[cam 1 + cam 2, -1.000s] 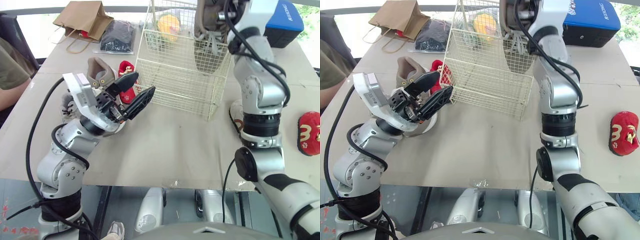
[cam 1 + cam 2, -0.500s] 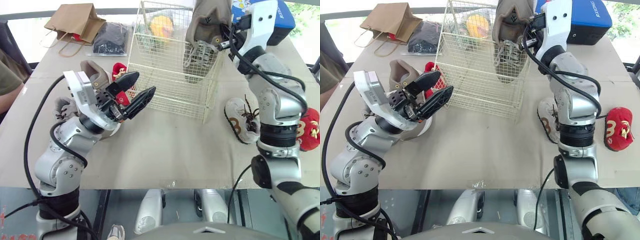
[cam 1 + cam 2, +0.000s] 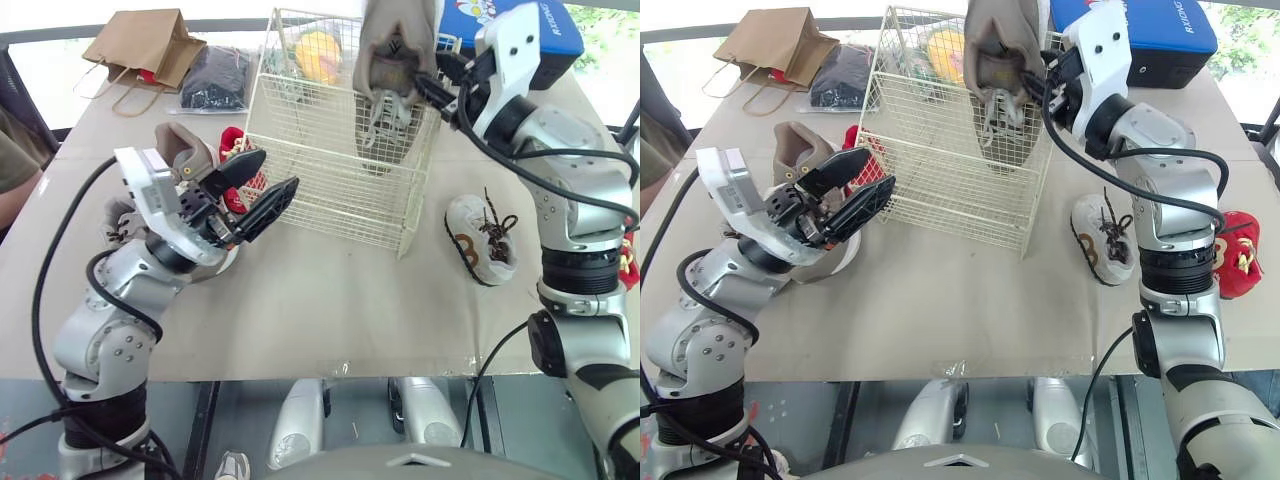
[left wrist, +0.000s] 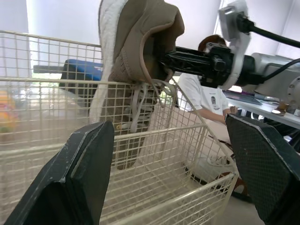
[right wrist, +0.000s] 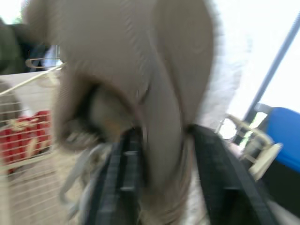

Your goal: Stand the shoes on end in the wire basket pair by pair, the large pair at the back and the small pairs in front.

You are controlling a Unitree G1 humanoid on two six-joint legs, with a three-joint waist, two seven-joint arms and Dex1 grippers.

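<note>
Your right gripper (image 3: pixel 428 90) is letting go of the heel of the tan shoe (image 3: pixel 392 55), which hangs toe-down, half inside the basket (image 3: pixel 330 195) toward its right side. Your left gripper (image 3: pixel 277 170) has its jaws wide apart, just beside the basket's left front corner.

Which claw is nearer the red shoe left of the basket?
Left. The left claw hangs open right beside the red shoe; the right claw is over the wire basket, letting go of the tan shoe.
</note>
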